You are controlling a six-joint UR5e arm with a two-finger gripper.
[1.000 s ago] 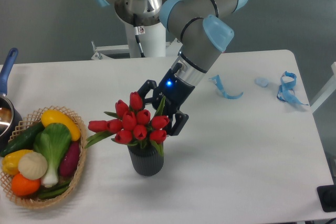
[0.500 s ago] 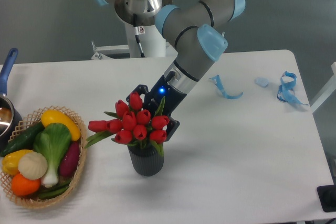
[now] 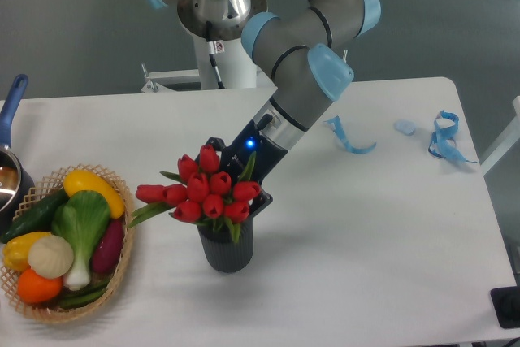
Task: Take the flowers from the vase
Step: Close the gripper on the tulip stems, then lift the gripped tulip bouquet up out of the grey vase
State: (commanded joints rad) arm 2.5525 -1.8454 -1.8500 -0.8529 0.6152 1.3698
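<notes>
The flowers point(image 3: 207, 193), a bunch of red tulips with green leaves, stand in the vase point(image 3: 227, 249), a small dark grey ribbed pot at the table's middle front. My gripper point(image 3: 236, 180) reaches down from the back right and is pressed in right behind the blooms. Only its dark body with a blue light point(image 3: 250, 145) and the outer edges of the fingers point(image 3: 262, 199) show. The tulips hide the fingertips, so I cannot see whether they are shut on the stems.
A wicker basket point(image 3: 122, 270) of vegetables sits at the front left, with a pot with a blue handle point(image 3: 11, 107) behind it at the table's left edge. Blue ribbon scraps point(image 3: 349, 140) point(image 3: 444, 136) lie at the back right. The arm's base point(image 3: 219, 54) stands at the table's back.
The gripper has moved down and to the left, closer in behind the tulips. The bunch has shifted slightly to the left.
</notes>
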